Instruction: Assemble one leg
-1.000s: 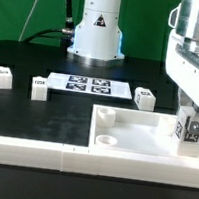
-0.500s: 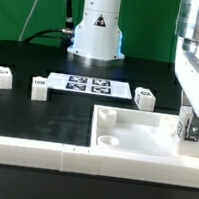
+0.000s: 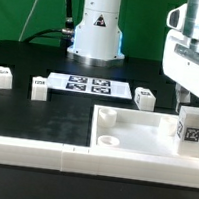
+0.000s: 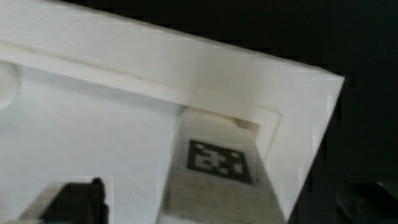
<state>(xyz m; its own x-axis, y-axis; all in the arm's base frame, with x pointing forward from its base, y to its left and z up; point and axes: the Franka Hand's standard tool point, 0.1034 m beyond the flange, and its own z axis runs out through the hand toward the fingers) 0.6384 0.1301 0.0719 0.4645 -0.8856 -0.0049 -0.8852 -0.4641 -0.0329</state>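
Observation:
The leg (image 3: 192,126), a small white block with a black-and-white tag, stands upright in the corner socket of the large white panel (image 3: 134,132) at the exterior view's right. My gripper (image 3: 195,99) hangs just above it. In the wrist view the leg (image 4: 217,160) stands between my two dark fingers (image 4: 75,200), with gaps on both sides. The gripper (image 4: 214,205) is open and holds nothing.
Three more white tagged blocks (image 3: 3,76) (image 3: 39,87) (image 3: 145,97) stand on the black table behind the panel. The marker board (image 3: 87,84) lies before the robot base (image 3: 98,32). A long white bar (image 3: 31,152) lies along the front.
The gripper has let go of the leg. The leg now stands alone in the panel's corner, its tag in full view.

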